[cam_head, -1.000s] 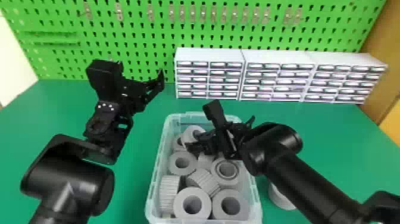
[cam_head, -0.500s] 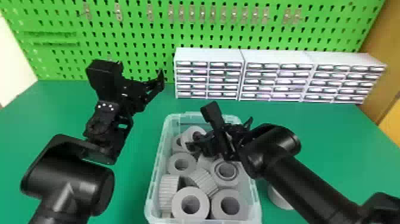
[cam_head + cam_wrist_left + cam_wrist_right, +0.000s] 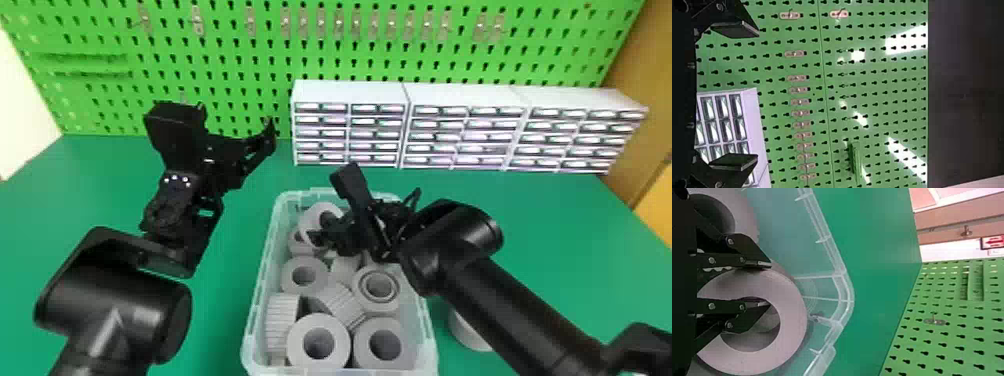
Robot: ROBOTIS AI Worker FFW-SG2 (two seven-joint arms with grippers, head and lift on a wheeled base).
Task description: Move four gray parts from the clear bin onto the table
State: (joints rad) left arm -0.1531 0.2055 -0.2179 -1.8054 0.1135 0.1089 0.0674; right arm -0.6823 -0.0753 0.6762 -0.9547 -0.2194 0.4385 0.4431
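In the head view my right gripper [image 3: 326, 233] is at the far end of the clear bin [image 3: 430, 320], on a gray ring-shaped part [image 3: 311, 216]. The right wrist view has the right gripper [image 3: 768, 285] shut on the wall of that gray part [image 3: 791, 317], one finger in its hole, the other against its outside. Several more gray parts [image 3: 299, 334] lie in the bin, some on their sides. One gray part [image 3: 469, 334] is on the table right of the bin, partly behind the right arm. My left gripper [image 3: 267, 137] is parked left of the bin; the left wrist view shows this gripper [image 3: 755, 96] open.
White drawer cabinets [image 3: 350, 95] line the back of the green table [image 3: 240, 210], before a green pegboard [image 3: 250, 65] with metal hooks. The bin's raised rim runs around the right gripper's work area. Bare table shows left of the bin.
My right arm and gripper have shifted slightly to the left over the far end of the bin. The left arm keeps its place.
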